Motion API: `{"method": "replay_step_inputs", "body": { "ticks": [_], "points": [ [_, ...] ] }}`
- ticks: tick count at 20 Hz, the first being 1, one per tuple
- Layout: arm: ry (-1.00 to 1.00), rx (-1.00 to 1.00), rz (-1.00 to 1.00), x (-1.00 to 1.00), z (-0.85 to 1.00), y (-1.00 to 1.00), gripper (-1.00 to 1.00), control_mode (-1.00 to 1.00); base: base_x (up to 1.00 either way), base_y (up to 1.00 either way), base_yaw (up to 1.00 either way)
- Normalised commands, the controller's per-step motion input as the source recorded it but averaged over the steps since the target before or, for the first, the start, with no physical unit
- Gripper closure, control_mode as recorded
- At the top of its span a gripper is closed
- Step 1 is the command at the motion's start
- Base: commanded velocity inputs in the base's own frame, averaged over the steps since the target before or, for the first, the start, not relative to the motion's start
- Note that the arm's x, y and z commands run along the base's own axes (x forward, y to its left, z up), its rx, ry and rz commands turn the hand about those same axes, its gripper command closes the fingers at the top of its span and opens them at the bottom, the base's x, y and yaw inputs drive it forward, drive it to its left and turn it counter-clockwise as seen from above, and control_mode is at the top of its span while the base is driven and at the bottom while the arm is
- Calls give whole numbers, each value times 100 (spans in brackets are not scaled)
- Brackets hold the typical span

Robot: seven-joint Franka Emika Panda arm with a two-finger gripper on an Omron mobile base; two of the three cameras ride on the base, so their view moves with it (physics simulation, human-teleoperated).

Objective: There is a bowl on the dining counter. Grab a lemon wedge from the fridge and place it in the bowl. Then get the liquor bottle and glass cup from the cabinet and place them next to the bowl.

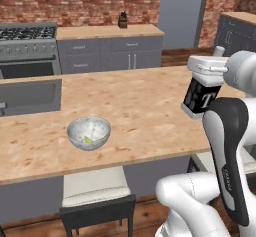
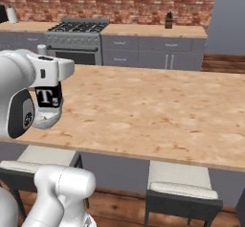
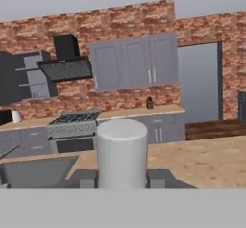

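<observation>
Our gripper [image 3: 123, 178] clamped on the liquor bottle [image 1: 201, 93], bottle half hidden behind our arm, lemon wedge [image 1: 88, 139] faint in the bowl [image 1: 88, 133], stool [image 1: 97, 191] below the dining counter [image 1: 150, 116].

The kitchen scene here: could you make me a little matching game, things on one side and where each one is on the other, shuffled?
Things:
1. liquor bottle
2. lemon wedge
3. bowl
4. stool

Places:
A. on the wooden dining counter, right of the sink
B. tucked under the counter's near edge
C. held in the gripper, above the counter
D. lying inside the bowl

Pairs: 1-C, 2-D, 3-A, 4-B
</observation>
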Motion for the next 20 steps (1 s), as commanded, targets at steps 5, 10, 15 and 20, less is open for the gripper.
{"method": "replay_step_inputs", "body": {
  "ticks": [5, 10, 15, 20],
  "points": [
    [0, 0, 0, 0, 0, 0, 100, 100, 77, 16, 19],
    [1, 0, 44, 66, -20, 1, 100, -100, 17, 5, 6],
    [0, -1, 68, 72, -36, -3, 100, -100, 0, 0, 0],
    [1, -6, 60, 62, -46, 6, 100, -100, 0, 0, 0]
  ]
}}
